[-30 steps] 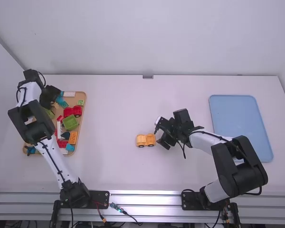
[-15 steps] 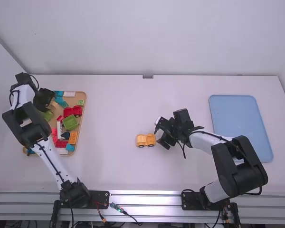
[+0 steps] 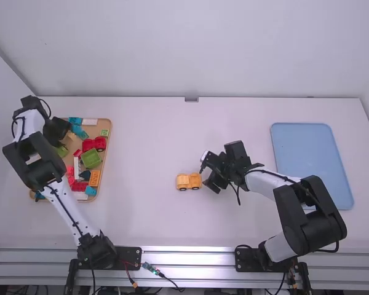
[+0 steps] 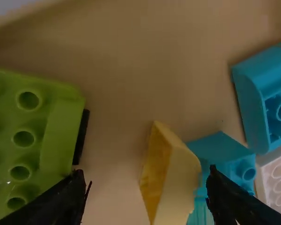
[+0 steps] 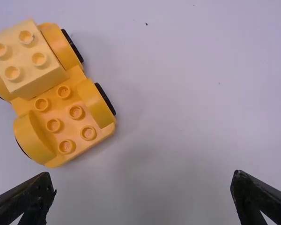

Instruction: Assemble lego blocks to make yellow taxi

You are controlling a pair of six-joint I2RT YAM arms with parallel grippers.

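So the left gripper (image 3: 64, 143) was over the wooden tray (image 3: 109, 136) at the left of the table, fingers spread apart. The yellow block (image 4: 175, 180) stuck up between them in the left wrist view, not clamped, with a green block (image 4: 61, 136) on one side and a couple of teal ones on the other, the nearer one (image 4: 225, 154) right up by the yellow block. The right gripper (image 3: 208, 173) was down near the middle of the table, just beside the taxi (image 3: 189, 181). Its fingers were wide apart too, with nothing but bare table between them. The taxi stood on the white table (image 3: 147, 215), and it was basically an orange-yellow wheeled base (image 5: 72, 112) with a paler studded block (image 5: 25, 56) on one end; the other end had bare studs showing. The tray also had red, green, blue, orange and white pieces jumbled together, and an empty blue tray (image 3: 310, 160) lay over on the right.
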